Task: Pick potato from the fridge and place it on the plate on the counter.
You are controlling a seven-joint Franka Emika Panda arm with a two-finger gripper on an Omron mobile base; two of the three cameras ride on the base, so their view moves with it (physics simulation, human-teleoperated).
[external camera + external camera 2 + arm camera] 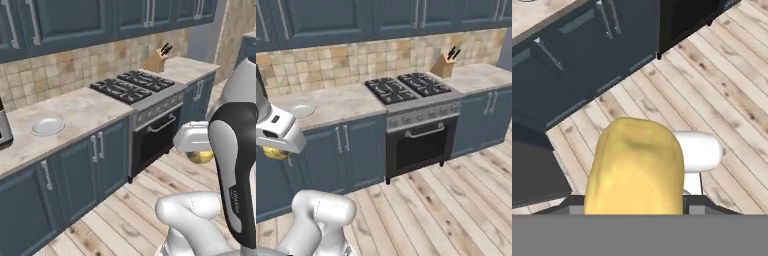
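Potato (634,167) gripped in the tool (199,150) — clamped shut on it, hanging out over the wooden floor (456,200) in front of the dark blue cabinets (75,170). Showing as a golden lump under the white hand in both base views, well apart from the plate (48,126), which sits bare on the bench (85,107) off to the left of the stove (132,85). Looks like mid-carry, drop-off not yet done. Biggest worry: a fast swing toward the bench shaking that rounded lump loose — straight down onto the floor then. Also a chance of clipping the bench edge by coming in too low, or letting go off-centre and having it roll over the shallow rim. Fingertips showing on either side of the potato in the hand view, but hard to judge how deep the grip goes.
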